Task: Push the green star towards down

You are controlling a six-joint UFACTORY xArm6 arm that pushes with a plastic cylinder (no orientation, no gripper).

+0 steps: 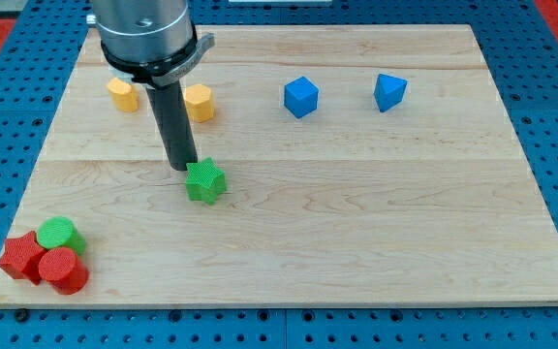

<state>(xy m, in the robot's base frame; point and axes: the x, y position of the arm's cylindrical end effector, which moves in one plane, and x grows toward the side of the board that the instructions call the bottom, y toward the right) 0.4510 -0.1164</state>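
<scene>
8 blocks are sitting on the counter (356,242): 2 yellow ones (121,94) (200,102), 2 blue ones (300,97) (389,92), 2 green ones, a star (204,181) and a round one (58,234), and 2 red ones, a star (22,257) and a cylinder (63,270). 1 dark rod is standing among them.

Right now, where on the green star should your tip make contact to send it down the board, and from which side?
No gripping here, only pushing. Meet the green star on its upper edge, coming from the view's top. My tip already sits at its upper left, about touching. I'd likely shift slightly right to centre it, since the star's points could make it spin off to one side.
</scene>
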